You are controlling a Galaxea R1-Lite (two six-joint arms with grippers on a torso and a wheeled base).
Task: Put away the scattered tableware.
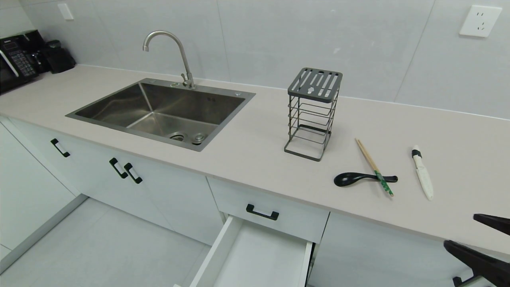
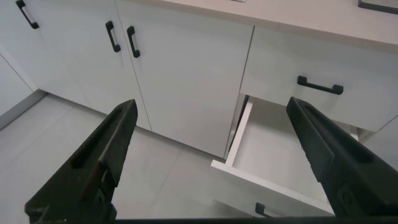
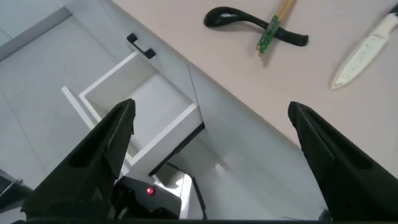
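On the counter's right part lie a black spoon (image 1: pixel 358 178), a pair of wooden chopsticks (image 1: pixel 374 167) resting across its handle, and a white knife (image 1: pixel 422 171) farther right. A grey wire utensil rack (image 1: pixel 312 113) stands upright behind them. My right gripper (image 1: pixel 460 230) hangs open in front of the counter edge, below and right of the knife, holding nothing. From its wrist I see the spoon (image 3: pixel 236 17), chopsticks (image 3: pixel 273 25) and knife (image 3: pixel 364 53) beyond the gripper (image 3: pixel 210 107). My left gripper (image 2: pixel 210 104) is open and empty, facing the cabinet fronts.
A lower drawer (image 1: pixel 259 255) stands pulled out under a shut drawer with a black handle (image 1: pixel 261 212); the open drawer (image 2: pixel 273 149) is white inside. A steel sink (image 1: pixel 163 113) with a faucet (image 1: pixel 167 52) sits at the left. A black appliance (image 1: pixel 18 59) stands far left.
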